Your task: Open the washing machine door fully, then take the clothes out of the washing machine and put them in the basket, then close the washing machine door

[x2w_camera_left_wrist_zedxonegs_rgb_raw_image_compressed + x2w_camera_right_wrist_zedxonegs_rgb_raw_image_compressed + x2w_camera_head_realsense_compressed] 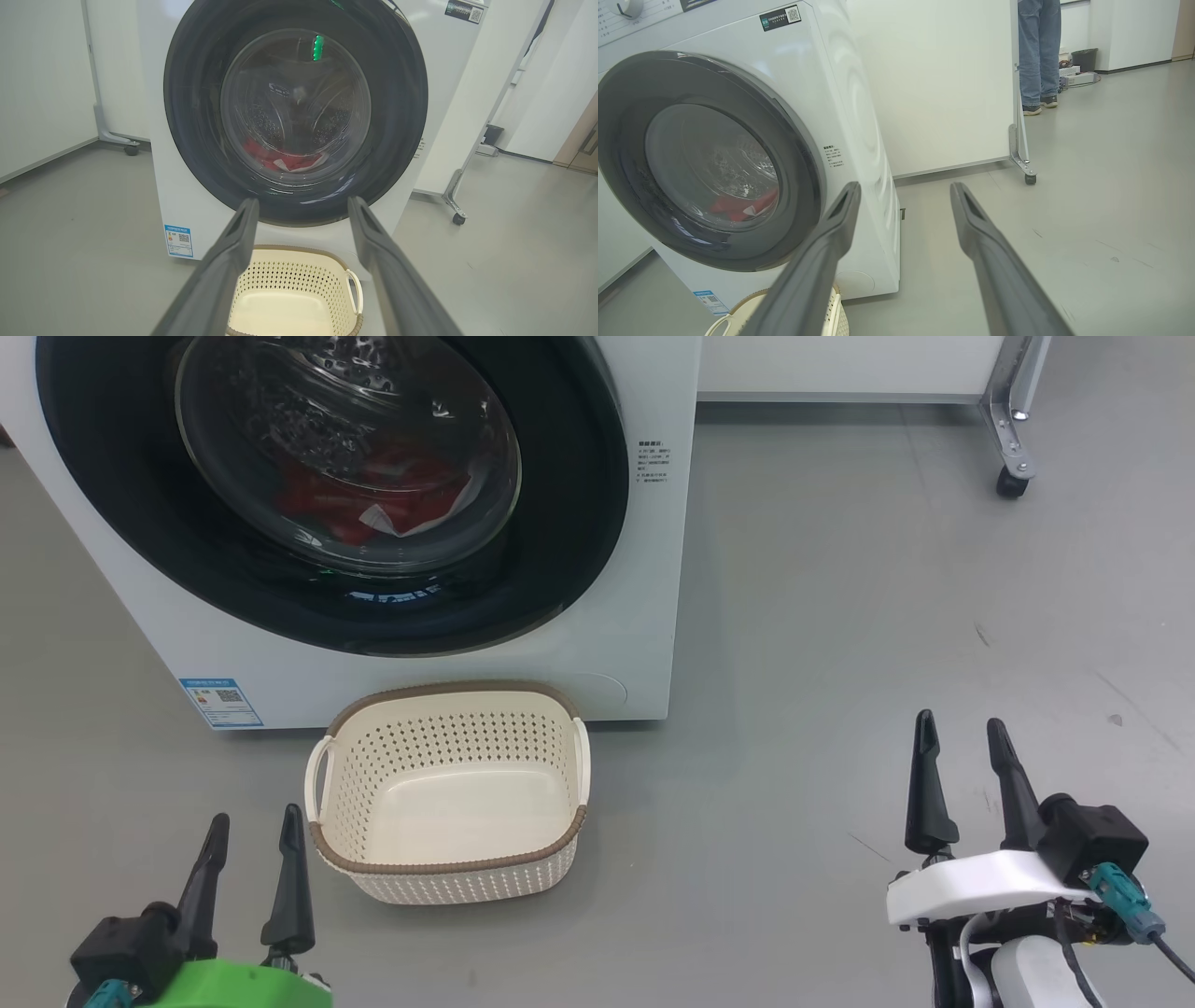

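The white washing machine (pixel 616 616) (pixel 187 200) (pixel 859 116) stands ahead with its round black-rimmed door (pixel 560 523) (pixel 397 116) (pixel 803 154) shut flat against the front. Red clothes (pixel 373 495) (pixel 275 156) (pixel 738 207) with a white patch lie in the drum behind the glass. The cream basket (pixel 448 859) (pixel 299 289) (pixel 833 317) sits empty on the floor right before the machine. My left gripper (pixel 257 831) (pixel 301 205) hangs open at the lower left, beside the basket. My right gripper (pixel 962 733) (pixel 906 191) hangs open at the lower right, away from the machine.
A white partition on castor wheels (pixel 1013 481) (pixel 1029 177) stands right of the machine. A person's legs in jeans (pixel 1038 51) stand behind it. Grey floor (pixel 887 616) stretches to the right.
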Tool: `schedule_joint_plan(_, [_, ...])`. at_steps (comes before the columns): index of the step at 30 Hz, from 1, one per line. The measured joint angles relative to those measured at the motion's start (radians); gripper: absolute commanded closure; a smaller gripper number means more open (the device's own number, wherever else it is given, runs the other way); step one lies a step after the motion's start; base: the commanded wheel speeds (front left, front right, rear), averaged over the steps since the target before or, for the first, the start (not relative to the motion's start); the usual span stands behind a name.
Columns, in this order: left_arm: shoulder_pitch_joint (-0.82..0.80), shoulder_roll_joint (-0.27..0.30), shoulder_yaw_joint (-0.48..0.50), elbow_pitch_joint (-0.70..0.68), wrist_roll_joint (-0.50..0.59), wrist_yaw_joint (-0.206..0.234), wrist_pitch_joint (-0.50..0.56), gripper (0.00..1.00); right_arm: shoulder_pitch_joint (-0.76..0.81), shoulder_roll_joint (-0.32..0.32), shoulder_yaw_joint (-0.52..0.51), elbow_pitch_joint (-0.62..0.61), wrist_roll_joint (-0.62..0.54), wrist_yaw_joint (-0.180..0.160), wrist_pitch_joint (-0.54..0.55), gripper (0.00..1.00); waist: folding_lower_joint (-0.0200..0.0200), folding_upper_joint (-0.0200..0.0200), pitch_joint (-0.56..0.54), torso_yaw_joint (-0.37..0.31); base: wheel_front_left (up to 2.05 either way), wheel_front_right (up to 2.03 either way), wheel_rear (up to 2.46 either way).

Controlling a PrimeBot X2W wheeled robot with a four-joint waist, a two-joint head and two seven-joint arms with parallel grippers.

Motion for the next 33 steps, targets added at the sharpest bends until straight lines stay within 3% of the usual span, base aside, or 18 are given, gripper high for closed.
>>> schedule_joint_plan(11, [0.001,-0.007,-0.001,0.096,0.016,0.0,0.0,0.0,0.001,0.0,0.03,0.097,-0.037,-0.016,0.001,0.0,0.0,0.0,0.0,-0.004,0.0,0.0,0.0])
schedule_joint_plan(27, [0.0,0.009,-0.016,0.16,0.165,0.019,0.0,0.0,-0.007,-0.003,0.058,0.167,-0.078,-0.025,0.001,0.0,0.0,0.0,0.007,-0.006,0.0,0.0,0.0])
schedule_joint_plan(33, [-0.002,0.002,-0.011,0.176,0.153,0.019,0.0,0.0,-0.017,-0.003,0.059,0.18,-0.078,-0.025,0.001,0.0,0.0,0.0,0.008,-0.005,0.0,0.0,0.0])
